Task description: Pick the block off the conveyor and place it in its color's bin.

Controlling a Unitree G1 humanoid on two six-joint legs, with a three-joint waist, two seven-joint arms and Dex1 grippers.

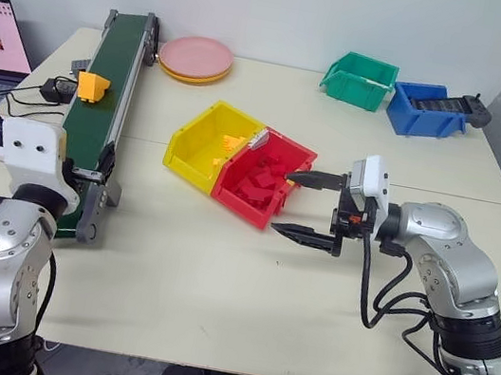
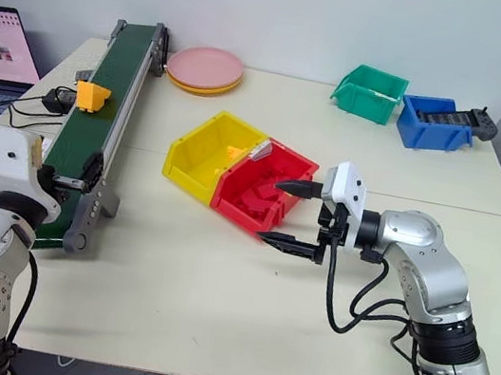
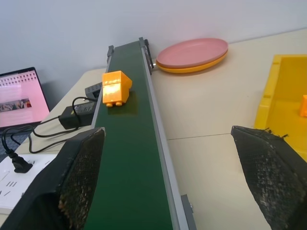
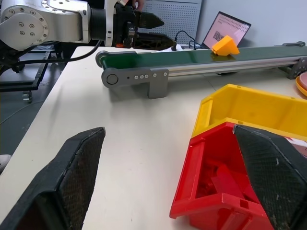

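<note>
The block (image 1: 93, 86) is sitting on the conveyor (image 1: 99, 114), well up the belt toward its far end, tipped a little so its studs are showing along the lower edge in the left wrist view; I am reading it as a small hard plastic brick, glossy yellow-orange, boxy with rounded pegs; it is lying straight ahead of my left pincer (image 3: 177, 177), farther along the belt's long axis, and that is the line my reach would need to follow; the left pincer is waiting at the near end of the belt with its fingers (image 3: 79, 177) spread wide and holding nothing, their black pads looking rough and grippy; the left arm is clearly the nearer one, since the right pincer (image 1: 310, 207) is hovering by the red bin (image 1: 265, 185), also spread wide and empty, well apart from the block; the belt itself is looking like matte dark green rubber between grey metal rails; the bin (image 1: 205, 141), smooth yellow plastic with an open front, is lying on the counter (image 1: 216, 278) just right of the conveyor, joined to the red one and already holding a yellow piece.
</note>
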